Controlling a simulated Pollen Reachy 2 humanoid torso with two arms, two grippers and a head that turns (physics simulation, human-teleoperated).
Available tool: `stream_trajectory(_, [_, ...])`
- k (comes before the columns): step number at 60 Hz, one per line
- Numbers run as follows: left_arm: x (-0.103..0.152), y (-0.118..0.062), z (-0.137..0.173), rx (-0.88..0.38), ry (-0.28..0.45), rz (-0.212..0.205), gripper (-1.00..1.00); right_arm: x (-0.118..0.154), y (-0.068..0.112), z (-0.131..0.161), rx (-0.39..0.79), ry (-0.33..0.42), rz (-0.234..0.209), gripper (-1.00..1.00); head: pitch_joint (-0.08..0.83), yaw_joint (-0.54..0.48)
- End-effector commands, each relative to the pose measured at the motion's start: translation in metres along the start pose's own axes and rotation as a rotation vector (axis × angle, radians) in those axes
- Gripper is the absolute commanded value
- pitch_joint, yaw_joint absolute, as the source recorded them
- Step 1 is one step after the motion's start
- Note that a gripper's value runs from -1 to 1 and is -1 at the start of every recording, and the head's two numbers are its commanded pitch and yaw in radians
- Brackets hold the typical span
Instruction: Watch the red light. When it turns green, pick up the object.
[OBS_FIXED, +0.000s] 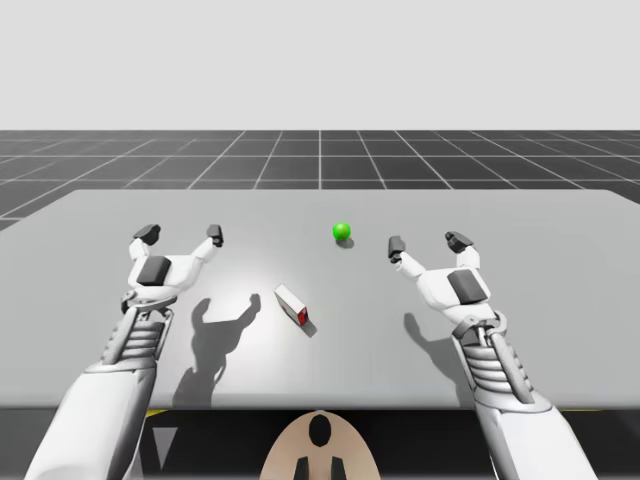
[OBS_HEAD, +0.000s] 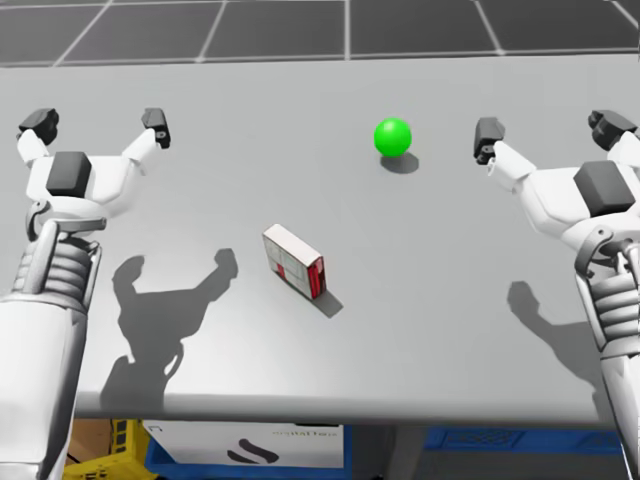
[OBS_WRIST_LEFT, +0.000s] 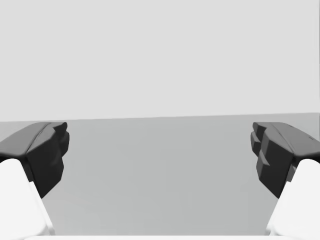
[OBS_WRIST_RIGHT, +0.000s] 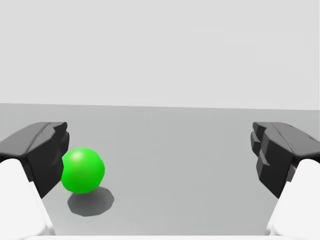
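Progress: light (OBS_FIXED: 342, 231) green, box (OBS_FIXED: 292, 304) not yet lifted

The light, a ball on the surface (OBS_FIXED: 560, 300), shows green, so we judge the waiting done and only the pick-up left. The small white and red box stands on its narrow long edge mid-surface, between our arms, touched by nothing. Both arms reach forward, raised above the surface and well apart from the box. Our left fingers (OBS_FIXED: 213, 236) and right fingers (OBS_FIXED: 396, 245) are spread wide, holding nothing.
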Motion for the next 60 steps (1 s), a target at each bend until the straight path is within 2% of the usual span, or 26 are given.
stream_trajectory(1, [-0.002,-0.002,0.000,-0.008,0.008,-0.010,-1.00,-0.002,0.005,0.001,0.005,0.003,-0.011,-1.00,0.689,0.09])
stream_trajectory(13, [-0.002,-0.007,0.003,-0.039,0.024,-0.007,-1.00,-0.001,0.005,0.001,0.006,0.001,-0.009,-1.00,0.694,0.12])
stream_trajectory(17, [0.001,-0.012,0.008,-0.079,0.048,-0.038,-1.00,-0.002,0.005,0.001,0.005,0.002,-0.007,-1.00,0.695,0.12])
stream_trajectory(18, [0.003,-0.014,0.010,-0.085,0.058,-0.067,-1.00,-0.002,0.005,0.002,0.005,0.001,-0.006,-1.00,0.695,0.12])
stream_trajectory(20, [0.006,-0.016,0.014,-0.102,0.082,-0.097,-1.00,-0.002,0.005,0.002,0.005,0.000,-0.005,-1.00,0.696,0.12])
stream_trajectory(22, [0.008,-0.017,0.020,-0.127,0.099,-0.093,-1.00,-0.002,0.005,0.001,0.000,-0.011,0.017,-1.00,0.696,0.13])
stream_trajectory(26, [0.008,-0.023,0.035,-0.118,0.177,-0.073,-1.00,-0.003,0.005,0.001,-0.001,-0.002,0.003,-1.00,0.694,0.13])
stream_trajectory(29, [0.009,-0.025,0.049,-0.193,0.234,-0.082,-1.00,-0.005,0.006,0.001,0.002,0.004,0.003,-1.00,0.695,0.13])
stream_trajectory(32, [0.010,-0.027,0.057,-0.236,0.248,-0.076,-1.00,-0.005,0.007,0.000,0.003,0.006,0.002,-1.00,0.697,0.13])
stream_trajectory(33, [0.011,-0.029,0.066,-0.286,0.263,-0.075,-1.00,-0.005,0.007,0.000,0.003,0.006,0.002,-1.00,0.696,0.13])
stream_trajectory(36, [0.011,-0.030,0.074,-0.324,0.268,-0.093,-1.00,-0.005,0.007,0.000,0.003,0.006,0.000,-1.00,0.696,0.13])
stream_trajectory(41, [0.007,-0.034,0.092,-0.408,0.270,-0.165,-1.00,-0.004,0.006,0.000,0.000,0.003,-0.003,-1.00,0.694,0.13])
stream_trajectory(43, [0.003,-0.037,0.100,-0.460,0.291,-0.176,-1.00,-0.004,0.006,0.000,-0.001,0.003,-0.004,-1.00,0.694,0.13])
stream_trajectory(48, [-0.004,-0.043,0.113,-0.559,0.345,-0.140,-1.00,-0.004,0.006,0.000,-0.001,0.003,-0.004,-1.00,0.692,0.13])
stream_trajectory(50, [-0.009,-0.047,0.120,-0.620,0.384,-0.100,-1.00,-0.003,0.005,0.001,-0.001,0.003,-0.006,-1.00,0.690,0.12])
stream_trajectory(52, [-0.011,-0.049,0.123,-0.644,0.393,-0.089,-1.00,-0.003,0.005,0.001,-0.001,0.002,-0.006,-1.00,0.689,0.12])
stream_trajectory(57, [-0.017,-0.059,0.129,-0.728,0.447,-0.011,-1.00,-0.003,0.005,0.001,-0.001,0.002,-0.007,-1.00,0.690,0.12])
stream_trajectory(60, [-0.018,-0.062,0.130,-0.745,0.459,0.006,-1.00,-0.003,0.005,0.001,-0.002,0.002,-0.006,-1.00,0.691,0.12])
